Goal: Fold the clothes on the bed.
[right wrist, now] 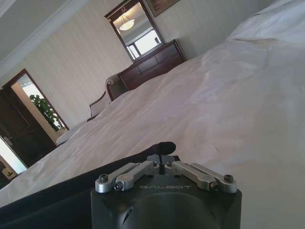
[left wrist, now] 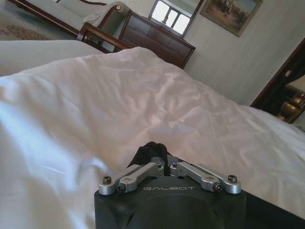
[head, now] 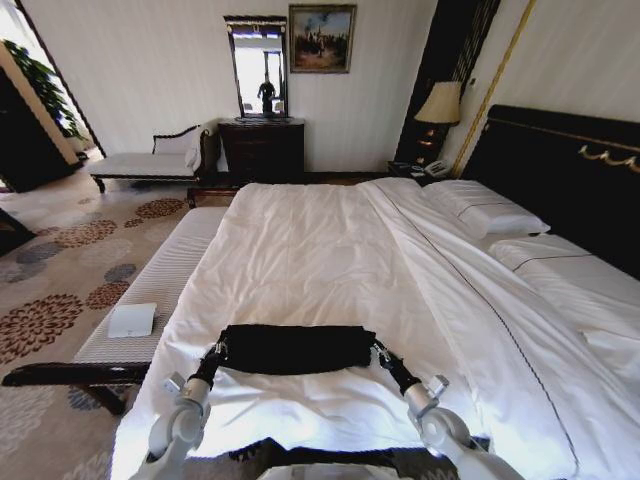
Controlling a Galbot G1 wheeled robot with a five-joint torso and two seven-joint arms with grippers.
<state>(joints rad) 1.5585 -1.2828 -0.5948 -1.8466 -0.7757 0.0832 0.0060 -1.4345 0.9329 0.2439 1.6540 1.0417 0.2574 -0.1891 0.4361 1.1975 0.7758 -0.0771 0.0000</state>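
The T-shirt lies as a folded black band on the bed near its foot. The left gripper pinches its left end, the right gripper its right end; both seem clamped on fabric, fingers drawn together.

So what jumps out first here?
The black T-shirt, folded into a narrow band, lies across the near end of the white bed. The left gripper and right gripper each pinch one end, jaws shut on the fabric. A small white pad rests on the bench to the left.
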